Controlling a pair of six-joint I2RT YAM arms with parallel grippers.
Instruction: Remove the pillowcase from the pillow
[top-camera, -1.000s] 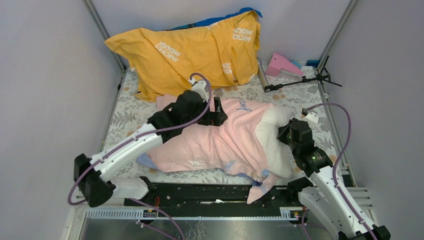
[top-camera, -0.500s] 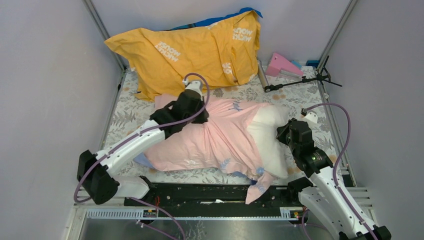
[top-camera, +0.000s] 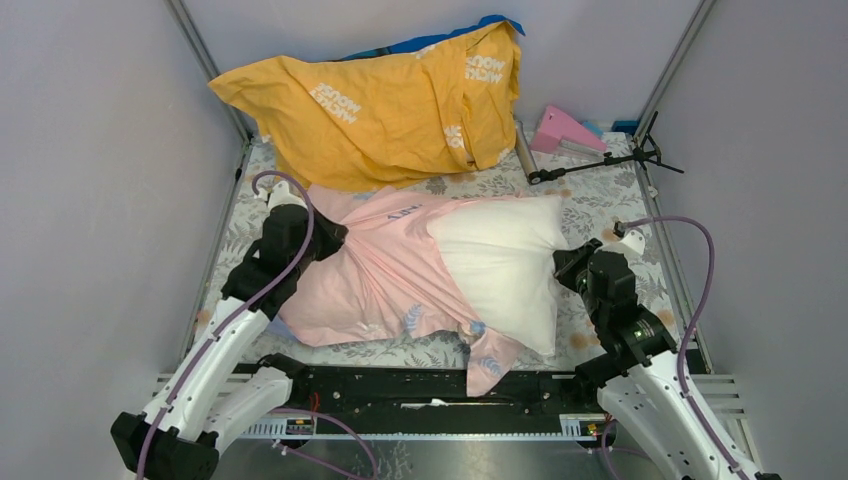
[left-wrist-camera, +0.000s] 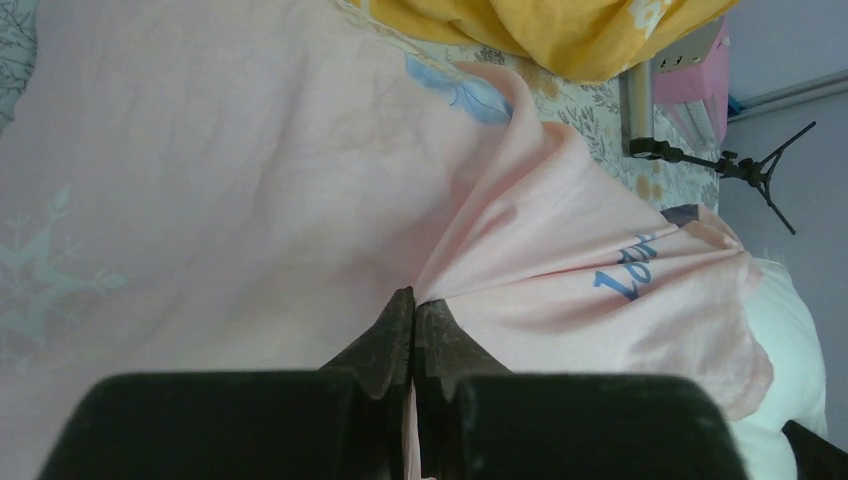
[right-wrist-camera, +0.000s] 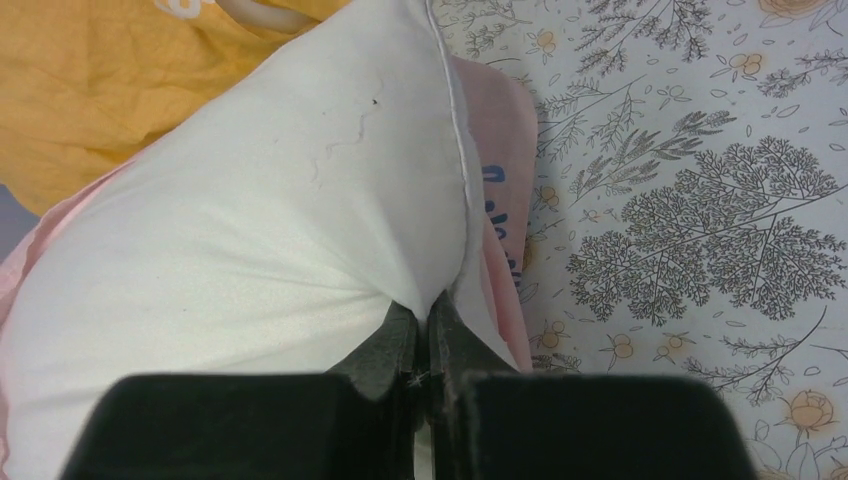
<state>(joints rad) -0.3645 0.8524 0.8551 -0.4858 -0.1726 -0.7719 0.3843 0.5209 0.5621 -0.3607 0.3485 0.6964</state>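
The pale pink pillowcase (top-camera: 375, 275) lies bunched over the left half of the white pillow (top-camera: 500, 265) on the flowered table cover. My left gripper (top-camera: 332, 240) is at the case's left end, shut on a pinch of pink fabric (left-wrist-camera: 250, 180) that stretches taut from its fingertips; the gripper (left-wrist-camera: 415, 302) shows no gap. At the pillow's right edge, my right gripper (top-camera: 563, 263) is shut on a fold of the white pillow (right-wrist-camera: 280, 220), with its tips (right-wrist-camera: 423, 310) pressed together. Pink fabric with blue lettering (right-wrist-camera: 500, 200) peeks from under that edge.
A yellow-orange cushion (top-camera: 380, 100) with white lettering leans against the back wall, just behind the pillowcase. A pink object (top-camera: 565, 128), a metal cylinder (top-camera: 522, 150) and a black tripod stand (top-camera: 600, 160) lie at the back right. A black rail (top-camera: 400, 385) runs along the near edge.
My left gripper shut on the pillowcase and drew back to the left, pulling the fabric with it. Much more white pillow shows now. The right gripper kept its hold.
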